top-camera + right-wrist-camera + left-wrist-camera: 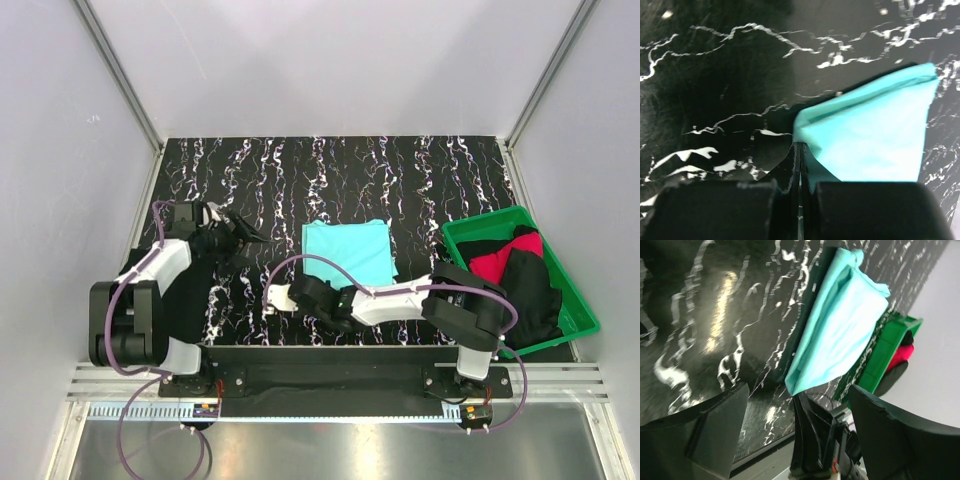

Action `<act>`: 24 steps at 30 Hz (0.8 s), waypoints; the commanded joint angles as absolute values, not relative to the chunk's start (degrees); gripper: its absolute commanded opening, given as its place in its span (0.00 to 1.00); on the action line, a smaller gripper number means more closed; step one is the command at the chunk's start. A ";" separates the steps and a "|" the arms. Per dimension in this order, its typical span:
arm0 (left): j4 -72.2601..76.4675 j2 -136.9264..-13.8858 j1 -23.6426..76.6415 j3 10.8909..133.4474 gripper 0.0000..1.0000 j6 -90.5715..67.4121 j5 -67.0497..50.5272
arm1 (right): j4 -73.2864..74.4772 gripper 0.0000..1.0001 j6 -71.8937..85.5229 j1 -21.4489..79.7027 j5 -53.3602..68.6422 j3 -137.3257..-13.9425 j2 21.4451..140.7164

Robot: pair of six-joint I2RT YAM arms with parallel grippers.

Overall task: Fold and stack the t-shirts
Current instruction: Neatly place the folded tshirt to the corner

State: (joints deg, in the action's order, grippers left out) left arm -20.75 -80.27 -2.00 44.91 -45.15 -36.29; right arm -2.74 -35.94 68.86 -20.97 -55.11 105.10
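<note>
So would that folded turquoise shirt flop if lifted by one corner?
Probably floppy: the turquoise shirt is thin cloth, folded in soft layers. Likely light, so a corner lift would let it sag and unfold. Pushed, its loose edges would probably bunch.

A black mat (400, 170) with white streaks spreads from wall to wall; near its middle lies a folded turquoise shirt (348, 250), flat and roughly square, its edges layered; at the right edge sits a green tray (485, 220), set at an angle, just beside the shirt but apart from it; at the left, plain black cloth (185, 295) lies on the mat.
</note>
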 commanded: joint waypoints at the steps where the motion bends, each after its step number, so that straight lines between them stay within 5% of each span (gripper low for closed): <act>1: -12.05 -82.18 -0.27 44.04 0.88 -47.02 -42.36 | -4.48 0.00 -35.95 67.85 -21.97 -55.37 100.11; 13: -0.61 -86.84 5.89 41.13 0.95 -52.03 -42.98 | -0.45 0.00 -32.70 66.09 -16.28 -55.72 94.22; 17: -10.43 -86.57 4.93 44.90 0.96 -46.85 -39.47 | 2.37 0.61 -30.32 66.01 -12.49 -55.46 94.48; 18: -11.24 -86.83 3.62 45.43 0.96 -46.41 -39.64 | 2.46 0.64 -30.76 66.01 -11.87 -54.85 94.57; 22: -14.58 -86.93 1.41 47.90 0.96 -44.56 -39.20 | 3.07 0.62 -32.08 66.01 -15.46 -53.53 94.75; 24: -14.59 -86.40 1.41 47.90 0.96 -45.00 -39.46 | 3.34 0.50 -33.57 66.01 -15.56 -52.30 94.57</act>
State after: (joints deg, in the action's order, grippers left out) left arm -12.75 -87.13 1.80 45.67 -46.61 -39.83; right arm 2.76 -32.49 66.30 -15.40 -54.00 96.16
